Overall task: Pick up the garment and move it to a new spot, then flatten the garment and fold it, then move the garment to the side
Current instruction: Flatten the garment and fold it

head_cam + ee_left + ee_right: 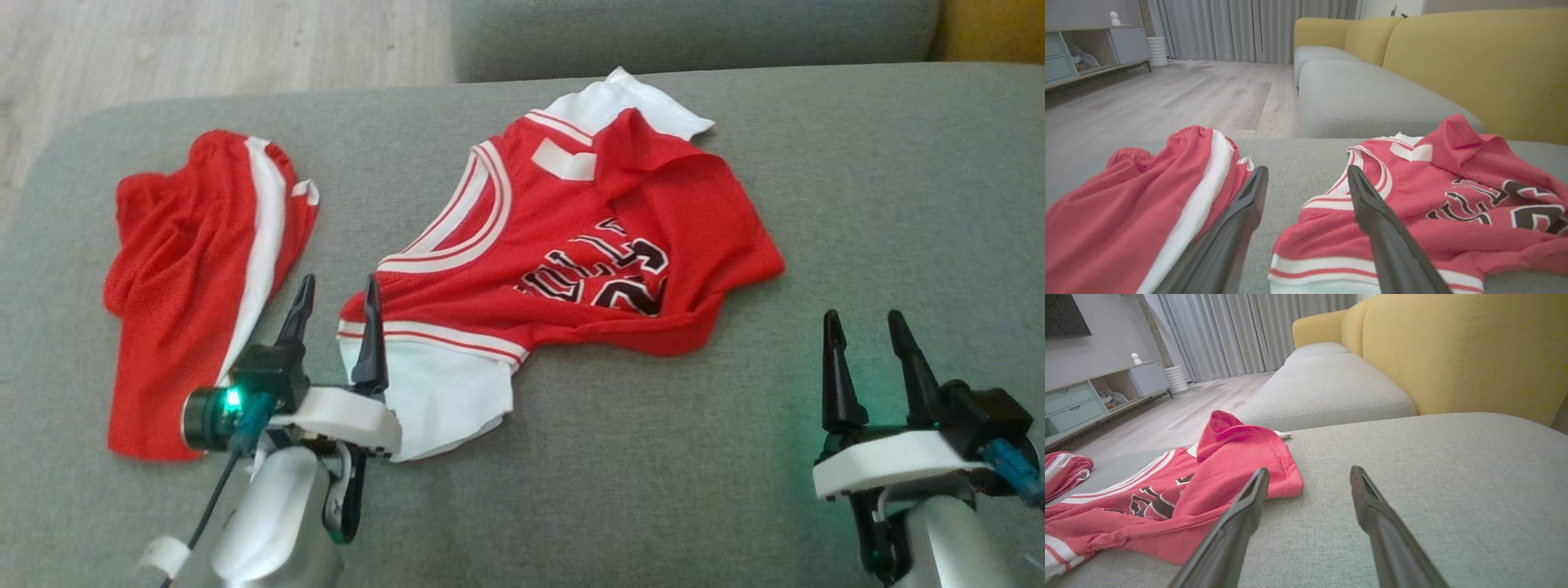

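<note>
Left end effector point(340, 284) beside jersey point(571, 237)

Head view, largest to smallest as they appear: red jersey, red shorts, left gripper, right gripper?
1. red jersey
2. red shorts
3. left gripper and right gripper: they look alike, so unranked. Both sit nearer the camera, which enlarges them.
</note>
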`<state>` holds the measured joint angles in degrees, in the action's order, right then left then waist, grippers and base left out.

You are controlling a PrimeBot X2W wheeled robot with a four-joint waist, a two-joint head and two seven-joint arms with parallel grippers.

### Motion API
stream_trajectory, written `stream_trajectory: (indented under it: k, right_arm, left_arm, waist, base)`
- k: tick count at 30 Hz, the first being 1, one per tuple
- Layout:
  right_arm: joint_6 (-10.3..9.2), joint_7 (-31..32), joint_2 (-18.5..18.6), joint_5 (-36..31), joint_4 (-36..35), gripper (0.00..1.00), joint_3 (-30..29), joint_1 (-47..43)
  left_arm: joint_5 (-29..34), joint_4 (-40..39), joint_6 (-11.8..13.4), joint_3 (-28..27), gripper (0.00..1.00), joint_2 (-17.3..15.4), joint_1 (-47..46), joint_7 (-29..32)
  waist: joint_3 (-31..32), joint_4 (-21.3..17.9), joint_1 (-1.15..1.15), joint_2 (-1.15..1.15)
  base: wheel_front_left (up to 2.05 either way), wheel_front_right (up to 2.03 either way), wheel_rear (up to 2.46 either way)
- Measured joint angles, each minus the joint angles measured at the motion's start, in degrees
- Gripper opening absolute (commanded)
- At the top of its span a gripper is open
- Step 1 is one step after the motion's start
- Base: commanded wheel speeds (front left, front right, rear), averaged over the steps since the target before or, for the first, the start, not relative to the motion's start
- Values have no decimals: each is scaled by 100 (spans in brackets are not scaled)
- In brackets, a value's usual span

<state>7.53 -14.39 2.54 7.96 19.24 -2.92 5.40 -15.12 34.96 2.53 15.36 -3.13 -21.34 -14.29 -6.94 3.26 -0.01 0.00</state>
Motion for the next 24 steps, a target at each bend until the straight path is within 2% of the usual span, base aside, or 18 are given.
stream_trajectory:
  k: [6, 11, 16, 17, 18, 19, 24]
  right_arm:
    - [0, 229, 1, 136, 641, 100, -169, 537]
    - [0, 638, 10, 470, 1511, 100, -421, 1397]
    - [0, 744, 16, 570, 2338, 100, -561, 1941]
    - [0, 769, 16, 581, 2482, 80, -572, 2011]
    - [0, 784, 16, 583, 2604, 29, -581, 2064]
    - [0, 778, 16, 579, 2707, 0, -592, 2109]
    - [0, 405, 36, 436, 2885, 0, -525, 2179]
  left_arm:
    - [40, -479, -4, 167, 100, 43, 248, 0]
    - [37, -592, -4, 331, 100, 51, 308, 0]
    - [14, -624, 0, 443, 100, 64, 302, 0]
    - [-24, -634, 5, 468, 100, 65, 302, 0]
    - [-47, -643, 8, 481, 100, 65, 302, 0]
    - [-52, -645, 30, 489, 100, 66, 302, 0]
    - [-52, -644, 100, 489, 100, 66, 304, 0]
  waist:
    - [-143, 252, 1, 0]
    - [-324, 478, 1, 0]
    - [-471, 713, 1, 0]
    - [-492, 753, 1, 0]
    - [-509, 784, 1, 0]
    - [-520, 807, 2, 0]
    - [-459, 758, 1, 0]
  base:
    - [0, 0, 0]
    - [0, 0, 0]
    - [0, 0, 0]
    - [0, 0, 0]
    - [0, 0, 0]
    - [0, 0, 0]
    - [0, 0, 0]
